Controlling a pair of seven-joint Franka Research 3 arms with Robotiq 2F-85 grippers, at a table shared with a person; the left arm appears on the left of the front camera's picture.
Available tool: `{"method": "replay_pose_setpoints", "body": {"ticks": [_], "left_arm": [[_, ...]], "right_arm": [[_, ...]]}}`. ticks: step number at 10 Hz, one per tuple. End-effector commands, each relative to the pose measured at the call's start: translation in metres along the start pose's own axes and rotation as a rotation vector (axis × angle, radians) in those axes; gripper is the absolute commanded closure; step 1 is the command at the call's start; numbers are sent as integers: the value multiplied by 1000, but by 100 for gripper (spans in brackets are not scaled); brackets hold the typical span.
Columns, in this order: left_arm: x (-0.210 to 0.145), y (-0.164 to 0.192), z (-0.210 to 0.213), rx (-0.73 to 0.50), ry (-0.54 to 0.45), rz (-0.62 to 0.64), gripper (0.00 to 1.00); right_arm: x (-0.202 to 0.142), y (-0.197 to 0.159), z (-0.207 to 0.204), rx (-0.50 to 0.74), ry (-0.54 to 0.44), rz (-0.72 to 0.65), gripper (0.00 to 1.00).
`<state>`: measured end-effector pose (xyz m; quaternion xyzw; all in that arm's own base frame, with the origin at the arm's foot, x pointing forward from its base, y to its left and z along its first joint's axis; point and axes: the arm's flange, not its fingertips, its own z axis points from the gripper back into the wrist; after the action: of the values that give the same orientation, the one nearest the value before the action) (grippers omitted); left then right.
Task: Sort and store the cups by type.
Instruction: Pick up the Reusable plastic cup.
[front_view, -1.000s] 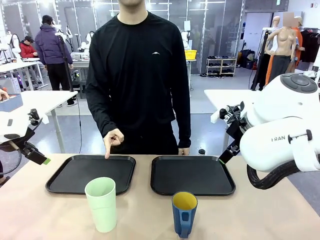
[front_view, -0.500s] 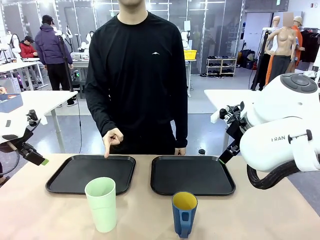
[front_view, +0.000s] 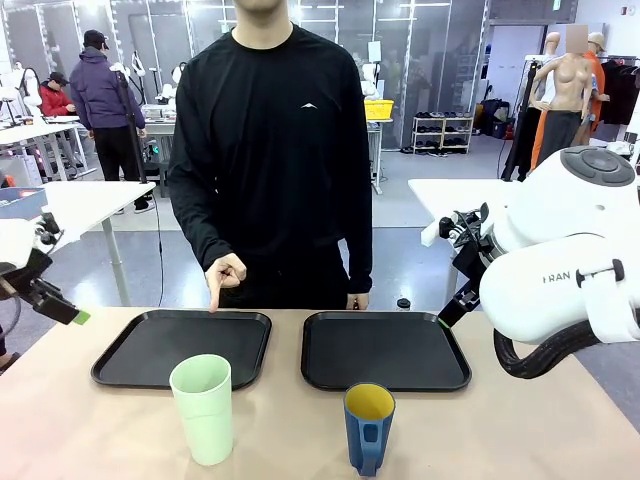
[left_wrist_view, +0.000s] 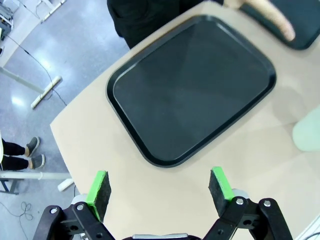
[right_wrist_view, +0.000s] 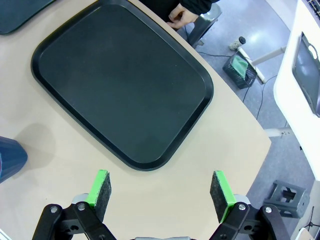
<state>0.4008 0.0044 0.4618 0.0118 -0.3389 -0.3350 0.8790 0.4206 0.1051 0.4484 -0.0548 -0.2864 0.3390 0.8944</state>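
Beige desk lies bare along its near edge, with 2 black trays side by side farther back, the left tray and the right tray, a narrow gap between them. 2 cups stand upright in front, well apart: the mint-green tumbler before the left tray, the blue mug before the right. A person's hand points down at the left tray's far edge. The left tool and right tool hang over the desk's outer corners, each spread wide, holding nothing. The right wrist view takes in floor past the corner.
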Motion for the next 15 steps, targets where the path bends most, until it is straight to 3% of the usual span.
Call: {"method": "replay_pose_setpoints", "body": {"ticks": [1, 5, 8, 10, 15], "left_arm": [[-27, -8, 29, -28, -32, -50, 0], [-47, 9, -2, 15, 160, -110, 0], [-83, 24, -36, -56, 209, -191, 0], [-106, 22, -53, -105, 207, -191, 0], [-162, 35, -84, -174, -32, -239, 0]], "right_arm": [[0, 0, 0, 3, 1, -1, 0], [0, 0, 0, 3, 1, -1, 0], [0, 0, 0, 3, 1, -1, 0], [0, 0, 0, 3, 1, -1, 0], [0, 0, 0, 3, 1, -1, 0]]}}
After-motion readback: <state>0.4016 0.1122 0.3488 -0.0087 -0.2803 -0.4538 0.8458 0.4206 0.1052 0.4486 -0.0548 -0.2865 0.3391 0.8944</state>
